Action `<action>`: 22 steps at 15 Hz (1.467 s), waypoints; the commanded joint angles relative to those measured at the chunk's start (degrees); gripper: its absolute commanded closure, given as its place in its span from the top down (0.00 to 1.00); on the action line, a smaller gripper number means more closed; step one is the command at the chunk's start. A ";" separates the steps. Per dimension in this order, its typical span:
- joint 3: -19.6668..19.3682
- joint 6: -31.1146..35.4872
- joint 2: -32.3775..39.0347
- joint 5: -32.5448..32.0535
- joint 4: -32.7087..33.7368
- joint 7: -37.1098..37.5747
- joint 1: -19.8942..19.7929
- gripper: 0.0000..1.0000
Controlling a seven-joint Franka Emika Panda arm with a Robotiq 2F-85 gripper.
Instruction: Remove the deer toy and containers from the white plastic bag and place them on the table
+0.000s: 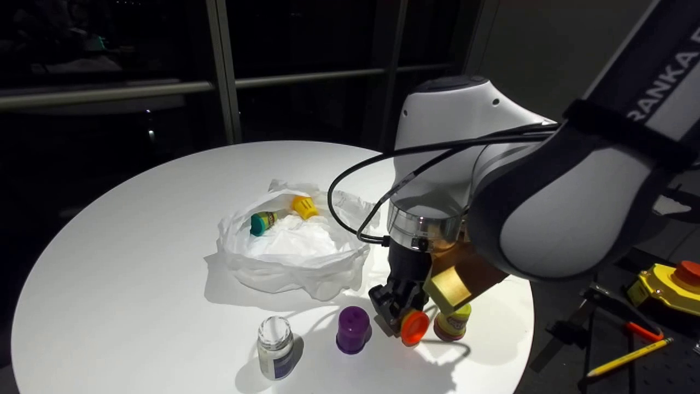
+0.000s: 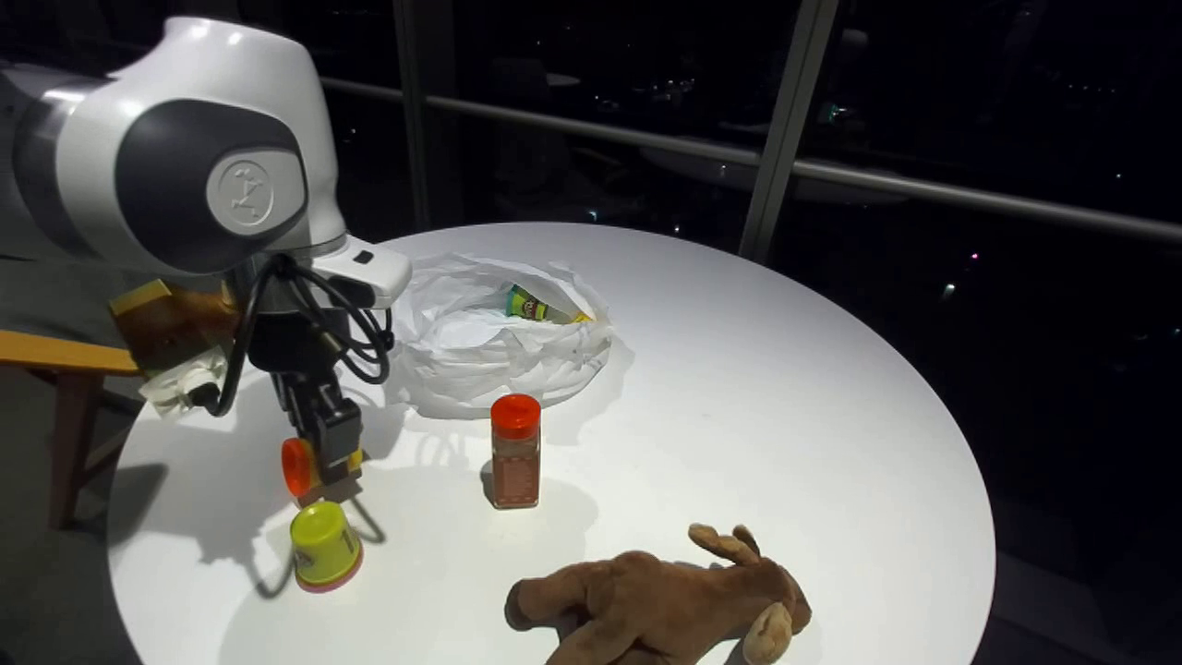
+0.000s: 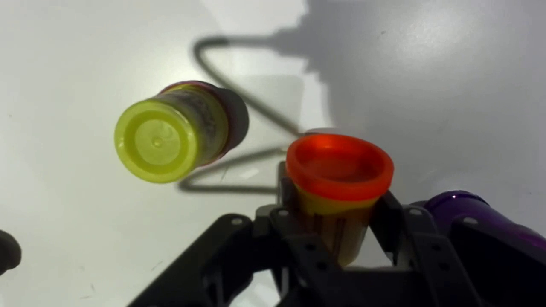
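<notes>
The arm point(image 2: 208, 152) is mostly white, its cables point(image 1: 437, 146) and tool point(image 3: 335, 202) black.

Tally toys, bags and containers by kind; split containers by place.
Deer toy: 1
White plastic bag: 1
Containers in the bag: 2 (green, yellow)
Container in the gripper: 1 (orange-lidded)
Containers on the table: 4 (yellow-green, purple, white-grey, red-capped)
Total: 9

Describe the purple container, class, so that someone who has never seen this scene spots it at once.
Find the round white table, then the crinkled white plastic bag on it. In an exterior view, on the bag's near side, the purple container stands between a pale jar and an orange-lidded pot. Unlike those two, it is purple from top to base.
</notes>
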 commanded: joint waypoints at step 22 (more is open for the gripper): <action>-4.94 -11.69 8.94 -2.75 34.97 -8.58 -1.42 1.00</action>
